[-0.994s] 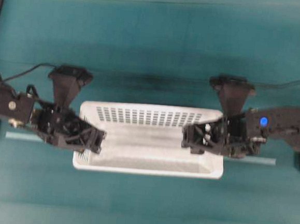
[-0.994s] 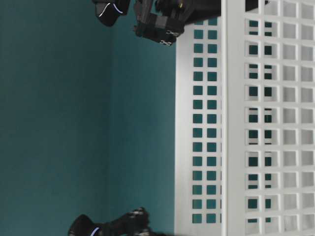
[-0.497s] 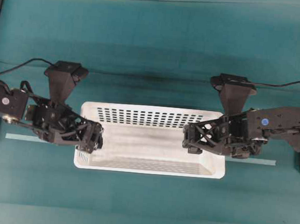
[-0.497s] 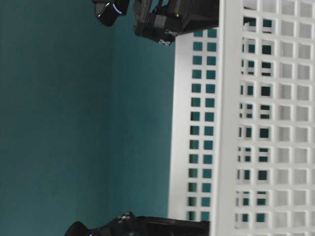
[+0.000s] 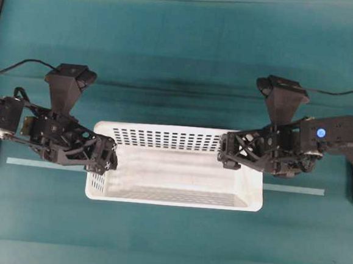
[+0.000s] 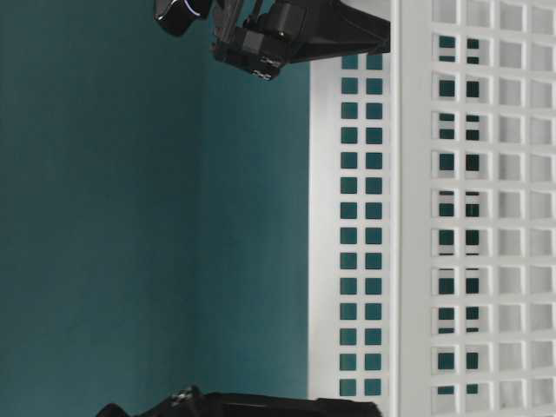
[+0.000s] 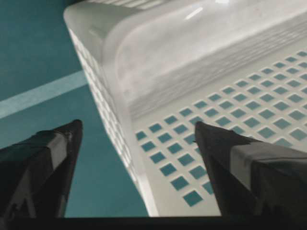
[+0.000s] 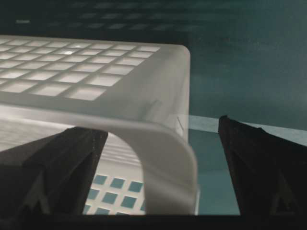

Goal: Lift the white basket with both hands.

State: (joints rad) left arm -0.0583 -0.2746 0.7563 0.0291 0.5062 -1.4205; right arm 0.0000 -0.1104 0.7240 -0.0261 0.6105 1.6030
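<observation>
The large rectangular white plastic slotted basket [image 5: 176, 169] sits on the teal table [image 5: 182, 59]. The black lattice-framed left gripper [image 5: 104, 161] straddles its left end wall, jaws spread wide, one finger [image 7: 244, 167] inside, one outside. The black right gripper [image 5: 228, 153] likewise straddles the right rim, jaws wide, gripping nothing.
</observation>
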